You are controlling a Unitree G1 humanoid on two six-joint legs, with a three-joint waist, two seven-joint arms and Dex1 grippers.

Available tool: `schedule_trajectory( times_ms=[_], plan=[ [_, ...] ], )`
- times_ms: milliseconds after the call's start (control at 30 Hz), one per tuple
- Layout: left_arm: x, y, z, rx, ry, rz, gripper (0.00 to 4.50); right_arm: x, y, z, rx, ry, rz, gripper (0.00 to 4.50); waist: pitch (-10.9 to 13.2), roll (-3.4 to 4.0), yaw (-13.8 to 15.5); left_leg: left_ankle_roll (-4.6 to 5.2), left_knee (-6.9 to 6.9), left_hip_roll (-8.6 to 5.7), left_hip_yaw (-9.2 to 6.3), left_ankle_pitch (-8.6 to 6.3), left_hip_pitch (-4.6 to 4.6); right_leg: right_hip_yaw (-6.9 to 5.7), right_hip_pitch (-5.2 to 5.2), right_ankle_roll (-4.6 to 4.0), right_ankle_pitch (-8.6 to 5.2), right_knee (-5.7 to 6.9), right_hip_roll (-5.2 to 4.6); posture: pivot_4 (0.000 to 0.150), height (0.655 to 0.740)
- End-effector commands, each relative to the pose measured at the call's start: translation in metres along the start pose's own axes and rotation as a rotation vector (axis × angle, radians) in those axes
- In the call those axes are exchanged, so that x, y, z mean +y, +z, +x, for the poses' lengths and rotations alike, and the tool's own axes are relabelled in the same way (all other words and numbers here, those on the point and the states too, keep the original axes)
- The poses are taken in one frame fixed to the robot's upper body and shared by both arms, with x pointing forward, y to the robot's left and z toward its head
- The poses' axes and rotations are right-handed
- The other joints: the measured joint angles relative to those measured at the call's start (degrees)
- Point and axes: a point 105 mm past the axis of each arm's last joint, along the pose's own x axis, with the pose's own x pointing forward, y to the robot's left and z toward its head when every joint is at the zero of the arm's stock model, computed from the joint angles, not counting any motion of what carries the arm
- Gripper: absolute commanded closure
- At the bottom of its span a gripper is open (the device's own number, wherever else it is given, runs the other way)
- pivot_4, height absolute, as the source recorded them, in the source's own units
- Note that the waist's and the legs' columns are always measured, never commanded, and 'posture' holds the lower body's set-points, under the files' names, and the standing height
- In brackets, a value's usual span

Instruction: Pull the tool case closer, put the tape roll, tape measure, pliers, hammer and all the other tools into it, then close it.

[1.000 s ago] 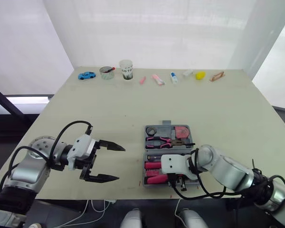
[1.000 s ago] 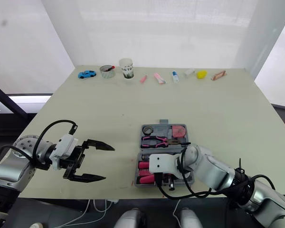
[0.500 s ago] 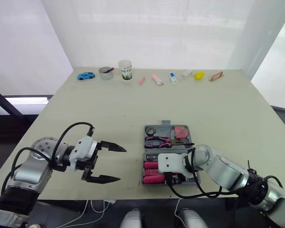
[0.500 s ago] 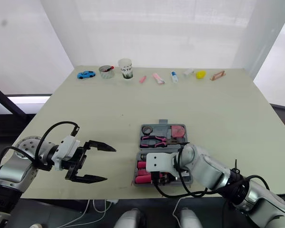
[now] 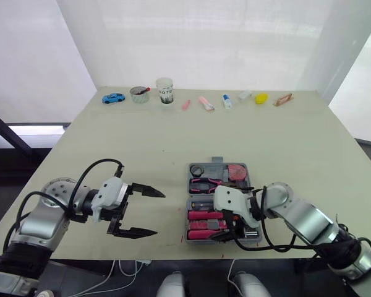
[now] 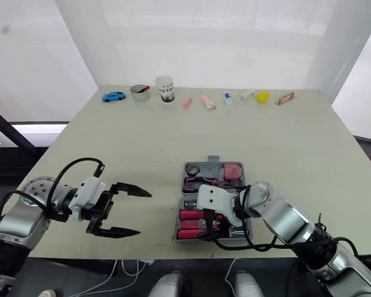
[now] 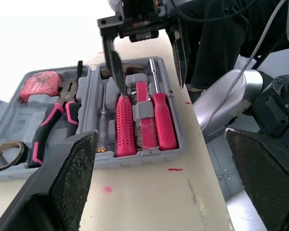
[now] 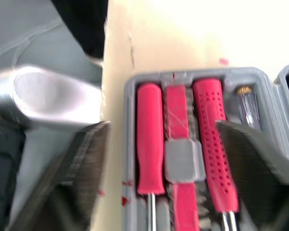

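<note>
The big pale table (image 5: 284, 142) held the grey tool case (image 7: 139, 155) near its front edge, a bit to the robot's right. The case lay open flat. The left gripper (image 5: 158, 214) hung to its left, well apart, with fingers wide and empty. The right gripper (image 7: 151, 86) was just over the near half, fingers spread, holding nothing. Inside lay pink screwdrivers (image 7: 125, 127), pink pliers (image 7: 53, 120), a red tape measure (image 7: 38, 86) and a small tape roll (image 7: 5, 156).
</note>
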Motion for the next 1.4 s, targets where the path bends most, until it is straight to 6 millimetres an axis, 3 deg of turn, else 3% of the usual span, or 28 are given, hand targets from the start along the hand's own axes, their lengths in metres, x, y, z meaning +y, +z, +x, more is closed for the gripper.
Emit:
schedule_trajectory(
  times_ms=[33, 167, 200, 433, 867, 1100, 1400],
  plan=[
    [-0.003, 0.007, 0.001, -0.019, -0.058, 0.035, 0.00, -0.003, -0.002, -0.008, -0.118, -0.034, -0.067, 2.69, 0.0, -0.01, 0.1, 0.00, 0.00, -0.01, 0.00, 0.00, 0.00, 0.00, 0.01, 0.02, 0.01, -0.01, 0.00, 0.150, 0.7400],
    [-0.001, 0.010, 0.003, -0.042, -0.058, 0.039, 0.00, -0.001, -0.014, -0.005, -0.155, -0.044, -0.046, 4.26, 0.0, -0.01, 0.0, 0.00, 0.00, -0.02, 0.02, 0.00, 0.00, 0.03, 0.01, 0.03, 0.01, -0.01, 0.00, 0.150, 0.7400],
    [-0.001, 0.011, 0.004, -0.050, -0.058, 0.039, 0.00, -0.001, -0.016, -0.004, -0.163, -0.048, -0.048, 4.44, 0.0, -0.01, -0.1, 0.00, 0.00, -0.02, 0.02, 0.00, 0.01, 0.03, 0.01, 0.03, 0.01, 0.00, 0.00, 0.150, 0.7400],
    [0.001, 0.022, 0.007, -0.115, -0.066, 0.033, 0.00, -0.003, -0.024, 0.000, -0.184, -0.064, -0.031, 4.44, 0.0, -0.02, -0.1, 0.00, 0.02, 0.00, 0.01, 0.00, 0.03, 0.03, 0.01, 0.03, 0.01, 0.04, 0.02, 0.150, 0.7400],
    [0.004, 0.021, 0.006, -0.097, -0.068, 0.044, 0.00, 0.011, -0.081, 0.014, -0.065, -0.013, 0.071, 4.44, 0.0, -0.02, 0.0, 0.00, 0.01, -0.02, 0.02, 0.00, 0.06, 0.05, 0.03, 0.02, 0.01, 0.04, 0.03, 0.150, 0.7400],
    [0.003, 0.018, 0.007, -0.095, -0.066, 0.041, 0.00, 0.010, -0.082, 0.011, -0.077, -0.026, 0.064, 4.44, 0.0, -0.05, 0.0, 0.00, 0.03, -0.02, 0.01, 0.00, 0.15, 0.05, 0.15, -0.01, -0.01, 0.03, 0.02, 0.150, 0.7400],
    [0.005, 0.016, 0.008, -0.094, -0.061, 0.040, 0.00, 0.023, -0.108, 0.018, 0.010, 0.025, 0.066, 4.44, -0.1, -0.10, 0.1, 0.00, 0.04, -0.02, 0.01, 0.00, 0.19, 0.04, 0.21, -0.01, -0.01, 0.01, 0.02, 0.150, 0.7400]
  ],
)
